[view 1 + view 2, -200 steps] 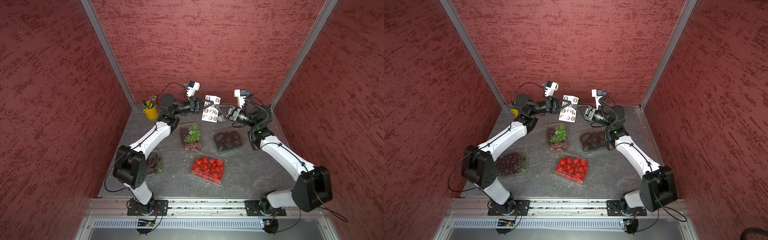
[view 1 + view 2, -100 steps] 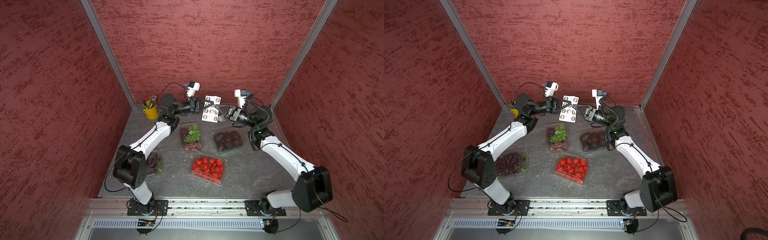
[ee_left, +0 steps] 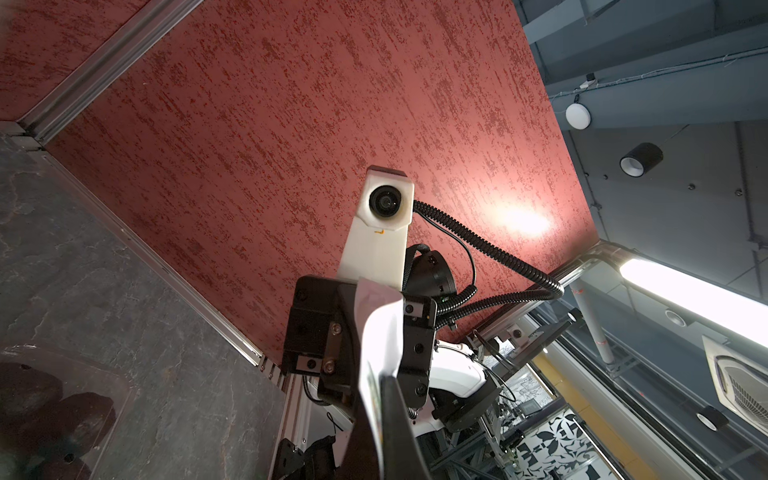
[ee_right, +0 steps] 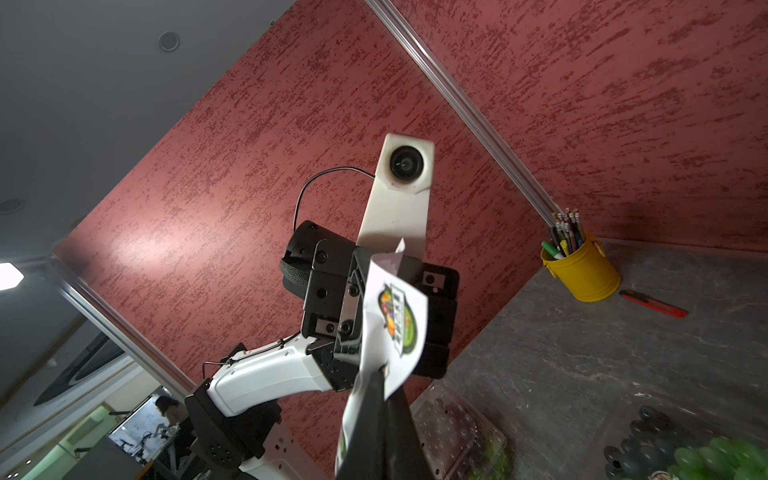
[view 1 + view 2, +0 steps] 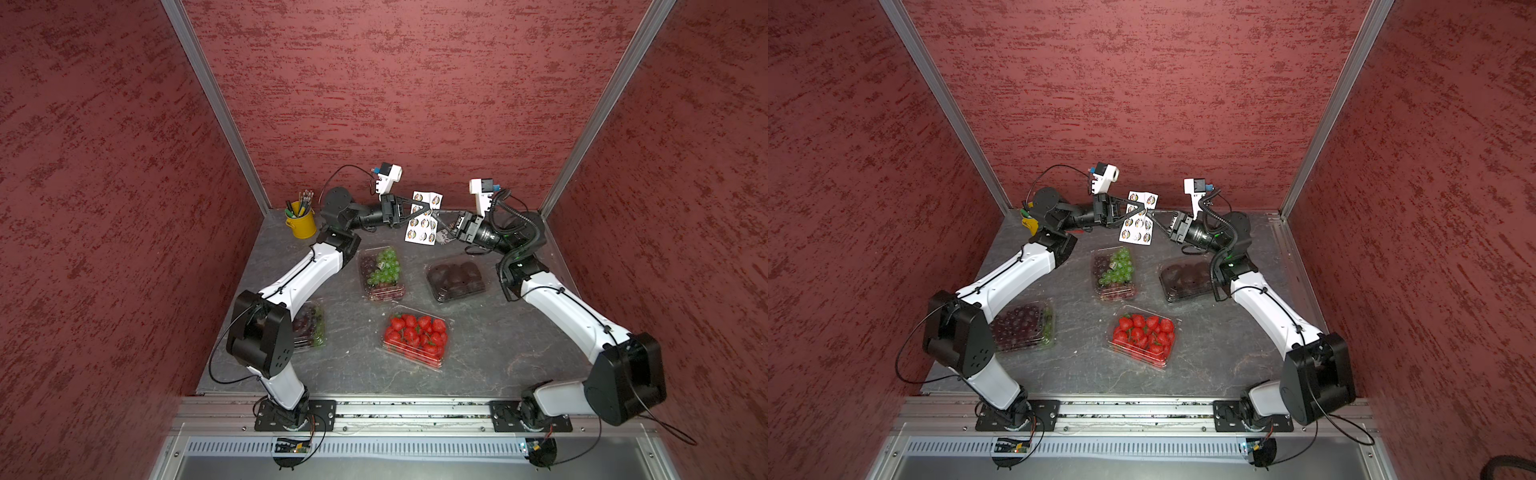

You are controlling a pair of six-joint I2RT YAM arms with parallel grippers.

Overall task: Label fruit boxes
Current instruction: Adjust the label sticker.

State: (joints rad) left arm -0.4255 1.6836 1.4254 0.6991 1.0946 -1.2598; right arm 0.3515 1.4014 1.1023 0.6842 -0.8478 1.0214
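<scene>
Left gripper point(image 5: 428, 204) and right gripper point(image 5: 435, 213) are both pinching the sticker sheet point(image 5: 420, 226) aloft at the rear. Green-grape box point(image 5: 382, 274) is seemingly wearing a sticker point(image 5: 381, 266) already. Strawberry box point(image 5: 415, 337), dark-fruit box point(image 5: 457, 280) and dark-grape box point(image 5: 311, 328) are sitting apparently unlabelled on the table point(image 5: 490, 353).

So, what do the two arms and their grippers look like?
The left arm and right arm have white shells and bulky black joints. The left gripper and right gripper are black with thin tapering fingers. Each wrist carries a white camera post; a coiled black cable runs along the right one.
</scene>
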